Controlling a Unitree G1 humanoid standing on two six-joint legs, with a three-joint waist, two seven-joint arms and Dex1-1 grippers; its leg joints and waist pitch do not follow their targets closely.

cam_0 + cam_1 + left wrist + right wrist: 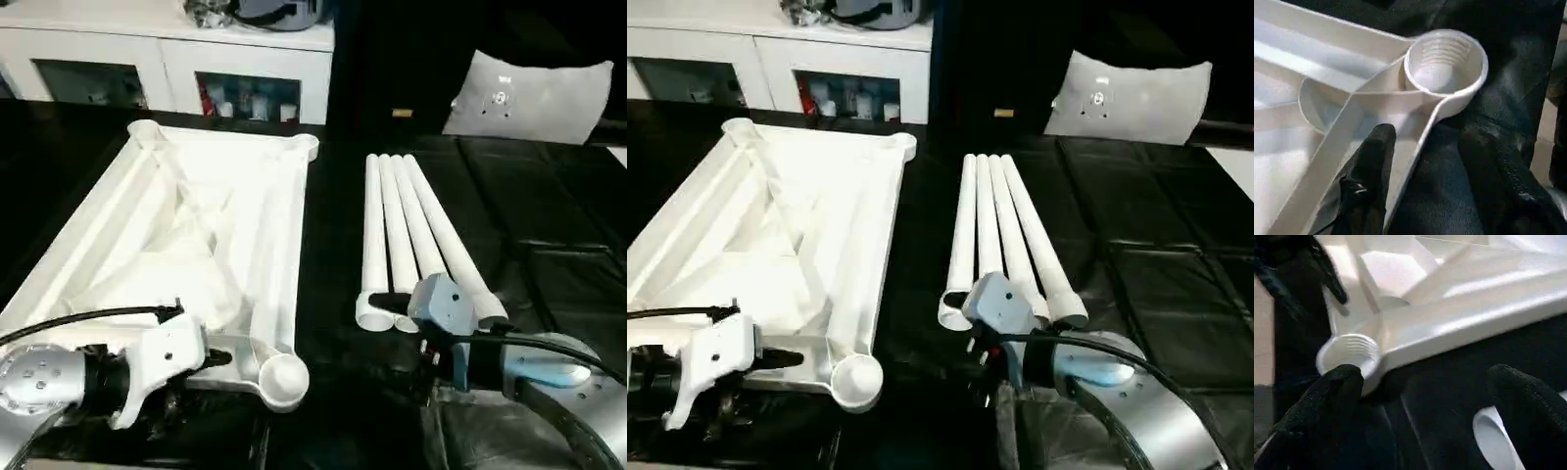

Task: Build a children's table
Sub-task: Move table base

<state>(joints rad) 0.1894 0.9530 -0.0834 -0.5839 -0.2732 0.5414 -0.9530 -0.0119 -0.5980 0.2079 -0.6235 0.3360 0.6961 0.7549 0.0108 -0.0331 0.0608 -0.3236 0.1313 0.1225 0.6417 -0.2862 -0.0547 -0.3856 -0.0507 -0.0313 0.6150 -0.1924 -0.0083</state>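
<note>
The white table top (196,225) lies upside down on the left, ribbed underside up. Its near right corner socket (1444,61) is an open threaded cup. My left gripper (1435,181) stands open astride the rim just left of that socket, one finger (1371,171) inside the rim and the other outside on the black surface. To the right, the four white legs (411,225) lie side by side. My right gripper (1432,401) is open at their near ends, with one leg's hollow end (1493,435) beside one of its fingers. The same socket (1349,352) shows beyond it.
Everything rests on a black padded surface (549,225). A white cabinet with glass doors (167,69) runs along the back left, with items on top. A grey cushion (534,93) leans at the back right.
</note>
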